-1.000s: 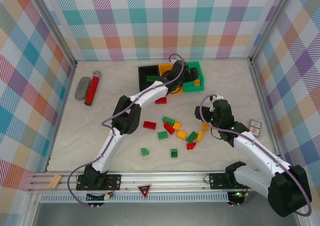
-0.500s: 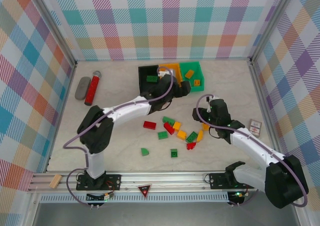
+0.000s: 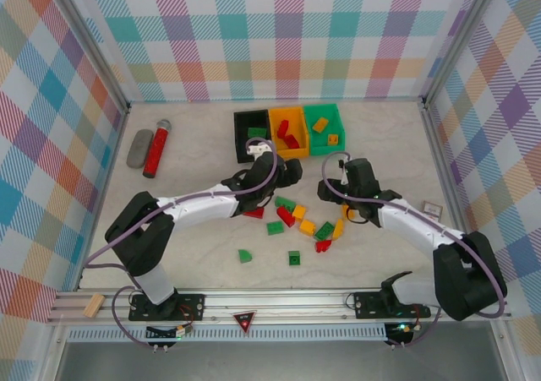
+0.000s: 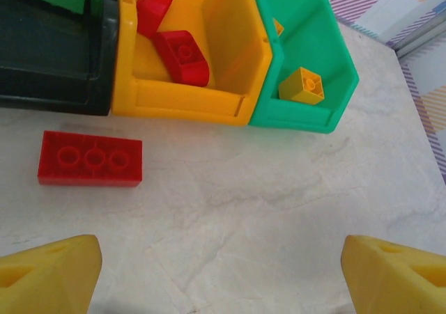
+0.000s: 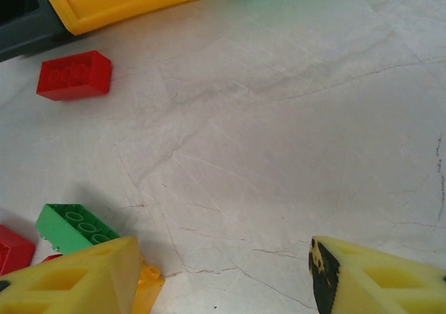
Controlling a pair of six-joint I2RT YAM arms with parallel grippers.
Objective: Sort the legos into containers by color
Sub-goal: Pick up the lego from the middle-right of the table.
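Legos [image 4: 182,55] in red lie in the orange bin [image 4: 230,42], and the left gripper [image 4: 221,265], released and empty, has withdrawn for another.

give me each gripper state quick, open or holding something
Left gripper: open, holding nothing.
Right gripper: open, holding nothing.
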